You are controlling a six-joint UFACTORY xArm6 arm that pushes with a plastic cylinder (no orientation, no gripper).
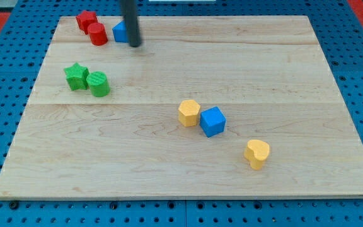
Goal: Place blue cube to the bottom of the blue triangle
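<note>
The blue cube [212,122] sits right of the board's middle, touching a yellow hexagonal block [189,113] on its left. The blue triangle [120,31] lies near the view's top left, partly hidden behind my rod. My tip [135,45] is moving just above the board just right of and slightly below the blue triangle, far up and left of the blue cube.
A red star-like block [86,20] and a red cylinder [97,34] sit left of the blue triangle. A green star [75,76] and a green cylinder [98,84] lie at the left. A yellow heart-shaped block [257,153] lies at the lower right. The wooden board [188,176] rests on a blue pegboard.
</note>
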